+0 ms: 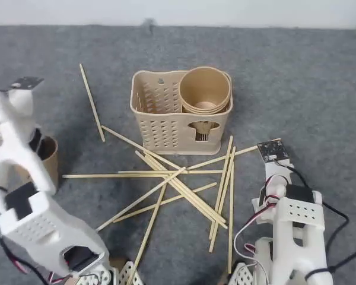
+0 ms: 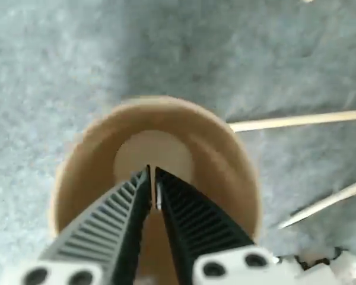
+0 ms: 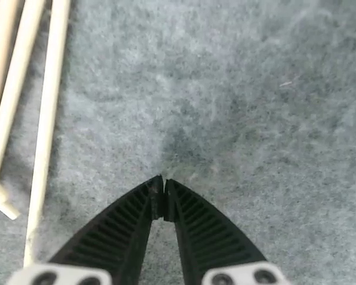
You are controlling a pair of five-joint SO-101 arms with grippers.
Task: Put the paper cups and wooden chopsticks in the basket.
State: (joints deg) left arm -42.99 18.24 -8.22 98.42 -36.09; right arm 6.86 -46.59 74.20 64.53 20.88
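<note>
Over a paper cup (image 2: 225,172), the left gripper (image 2: 152,173) was closed tight, holding nothing; so was the right gripper (image 3: 164,181), by chopsticks (image 3: 47,119).

Your high view looks steeply down over the whole carpet (image 1: 308,89) from farther off. The left wrist view looks past the left gripper (image 2: 152,173) into a cup (image 2: 154,145), very near. The right wrist view looks past the right gripper (image 3: 164,181) at the carpet beside chopsticks (image 3: 48,119). The high view shares both.
</note>
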